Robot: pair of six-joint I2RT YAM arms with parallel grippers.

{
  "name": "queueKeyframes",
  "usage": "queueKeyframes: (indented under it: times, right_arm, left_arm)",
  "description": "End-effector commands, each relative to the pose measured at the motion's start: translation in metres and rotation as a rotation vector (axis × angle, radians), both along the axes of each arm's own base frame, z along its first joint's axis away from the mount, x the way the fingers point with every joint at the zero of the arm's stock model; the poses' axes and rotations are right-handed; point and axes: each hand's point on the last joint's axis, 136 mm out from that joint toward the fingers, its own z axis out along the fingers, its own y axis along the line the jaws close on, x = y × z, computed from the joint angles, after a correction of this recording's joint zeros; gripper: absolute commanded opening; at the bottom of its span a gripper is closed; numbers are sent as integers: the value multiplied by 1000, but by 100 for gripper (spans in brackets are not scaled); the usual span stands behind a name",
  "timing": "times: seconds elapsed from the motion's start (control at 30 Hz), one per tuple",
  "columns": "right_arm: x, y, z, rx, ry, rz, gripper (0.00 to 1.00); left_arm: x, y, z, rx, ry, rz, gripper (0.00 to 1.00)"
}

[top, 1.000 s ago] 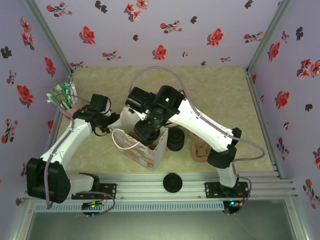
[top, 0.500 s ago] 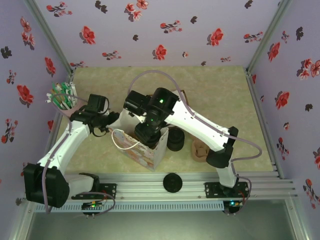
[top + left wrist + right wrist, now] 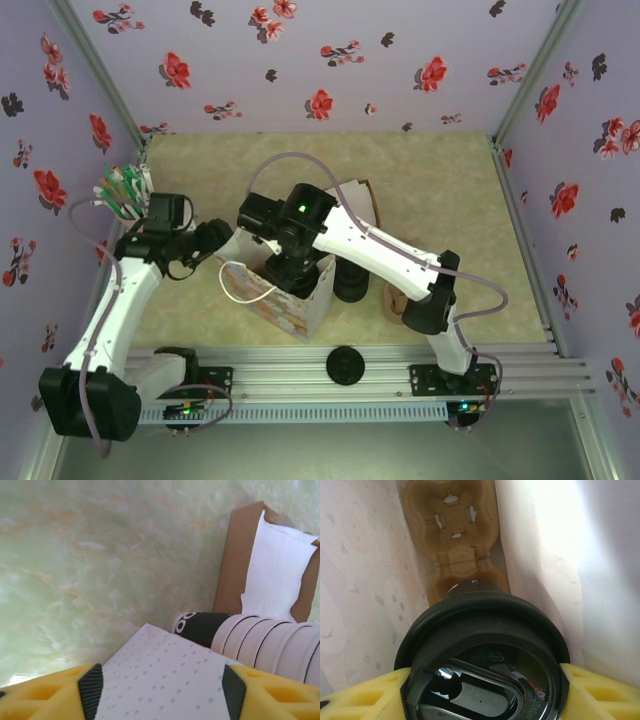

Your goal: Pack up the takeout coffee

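Inside the bag [image 3: 297, 303], above the carrier [image 3: 452, 540], the cup [image 3: 480, 645] is held by its lid, clamped in the right gripper [image 3: 482, 686]. The left gripper [image 3: 161, 692] is spread apart beside the bag.

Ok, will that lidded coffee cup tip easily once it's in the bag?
Probably top-heavy: the black lid overhangs the coffee cup. The cardboard carrier beneath should steady it. The paper bag looks thin, likely offering little support.
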Motion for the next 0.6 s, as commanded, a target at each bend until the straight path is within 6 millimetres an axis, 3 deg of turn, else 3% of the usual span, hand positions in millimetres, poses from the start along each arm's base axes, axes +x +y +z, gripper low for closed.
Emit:
queueKeyframes:
  times: [0.0, 0.23, 0.43, 0.57]
  right_arm:
    - [-6, -11, -12, -88, 26, 28, 63]
    - [-3, -9, -20, -105, 27, 32, 62]
    - [-3, -6, -23, -107, 30, 38, 62]
    - [-2, -4, -26, -107, 35, 38, 62]
  left_arm:
    - [-15, 15, 16, 27, -14, 22, 70]
    - [-56, 22, 22, 30, 4, 42, 67]
    - [-94, 25, 16, 31, 49, 41, 55]
    - [-114, 13, 11, -31, 64, 10, 47]
